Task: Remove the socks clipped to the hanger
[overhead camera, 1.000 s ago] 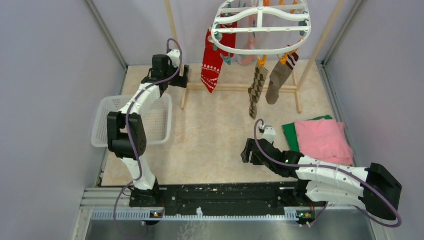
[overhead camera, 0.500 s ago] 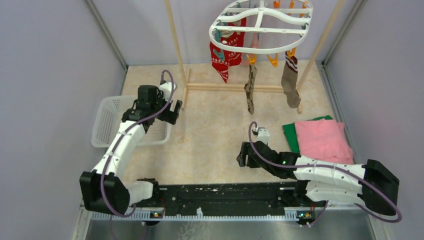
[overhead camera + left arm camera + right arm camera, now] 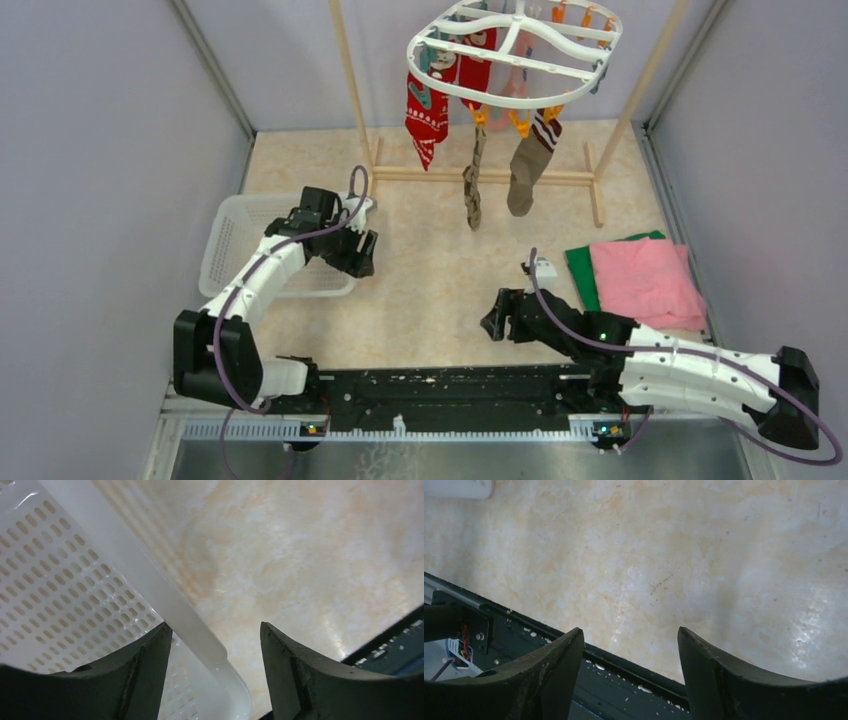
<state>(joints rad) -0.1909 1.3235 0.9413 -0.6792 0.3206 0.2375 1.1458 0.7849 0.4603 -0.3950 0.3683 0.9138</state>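
Left gripper point(image 3: 360, 250) gapes empty over the basket point(image 3: 215, 255) rim, probably the drop spot, while right gripper point(image 3: 497, 318), likewise parted, moves near, socks point(image 3: 425, 110) clipped on the far hanger point(image 3: 412, 62).

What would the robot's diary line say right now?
left gripper: open, over basket rim | right gripper: open, empty | socks: clipped on hanger

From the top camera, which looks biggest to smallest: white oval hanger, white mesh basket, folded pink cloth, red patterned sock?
1. white oval hanger, though it hangs nearer the camera
2. white mesh basket
3. folded pink cloth
4. red patterned sock
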